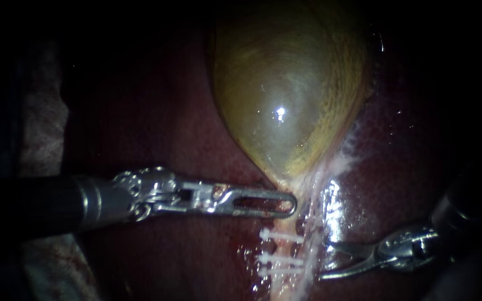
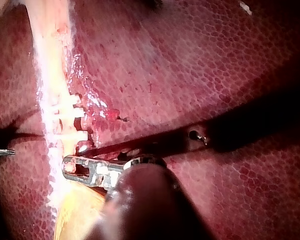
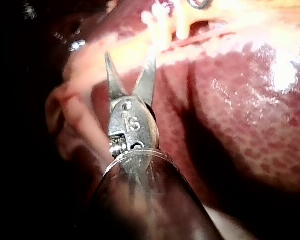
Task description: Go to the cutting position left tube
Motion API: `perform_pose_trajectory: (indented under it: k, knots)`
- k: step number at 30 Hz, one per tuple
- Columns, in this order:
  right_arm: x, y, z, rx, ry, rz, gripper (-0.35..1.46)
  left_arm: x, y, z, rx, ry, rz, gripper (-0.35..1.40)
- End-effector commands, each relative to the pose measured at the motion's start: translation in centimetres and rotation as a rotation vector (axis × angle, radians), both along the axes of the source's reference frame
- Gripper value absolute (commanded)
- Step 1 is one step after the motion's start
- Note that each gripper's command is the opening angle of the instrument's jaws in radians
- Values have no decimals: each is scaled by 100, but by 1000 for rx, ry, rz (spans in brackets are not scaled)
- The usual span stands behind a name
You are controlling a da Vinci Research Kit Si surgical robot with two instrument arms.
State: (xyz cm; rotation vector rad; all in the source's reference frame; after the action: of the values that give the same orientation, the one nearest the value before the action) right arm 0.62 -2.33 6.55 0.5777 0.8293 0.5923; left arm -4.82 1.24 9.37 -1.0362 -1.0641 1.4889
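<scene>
The yellow-green gallbladder (image 1: 285,100) narrows to a neck, from which two pale tubes run down. The left tube (image 1: 281,249) carries three white clips (image 1: 277,238), seen too in the left wrist view as clips (image 2: 70,112). My left instrument (image 1: 292,204) comes in from the left, its slotted jaws shut on the gallbladder's neck; its jaws (image 2: 70,167) lie across the pale tissue. My right instrument (image 1: 324,259) has two curved blades, open, just right of the right tube (image 1: 312,237) and apart from the clipped tube. In the right wrist view its blades (image 3: 130,55) gape before a pale strand (image 3: 90,57).
Dark red liver (image 1: 419,145) surrounds the gallbladder and lies under both instruments. A pale cloth (image 1: 40,128) shows dimly at the far left. The tip of my right instrument (image 2: 2,152) shows beyond the tubes in the left wrist view.
</scene>
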Motion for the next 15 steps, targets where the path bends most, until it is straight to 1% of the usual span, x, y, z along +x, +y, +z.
perform_pose_trajectory:
  k: [1, 3, 8, 12, 15]
  knots:
    - [0, 0, 0, 0, 0, 0, 118, 0, 0, 0, 0, 0, 0, -35]
    - [1, -1, 0, -3, 2, -5, 118, 2, 0, -1, 1, -1, 1, -35]
    - [10, -3, -1, 48, 1, 22, 125, 8, 2, -9, 6, -3, 4, -35]
    - [20, -5, -1, 75, 5, 31, 128, 15, 3, -20, 12, -6, 7, -35]
    - [25, -6, -1, 95, -4, 43, 130, 19, 1, -28, 15, -7, 9, -35]
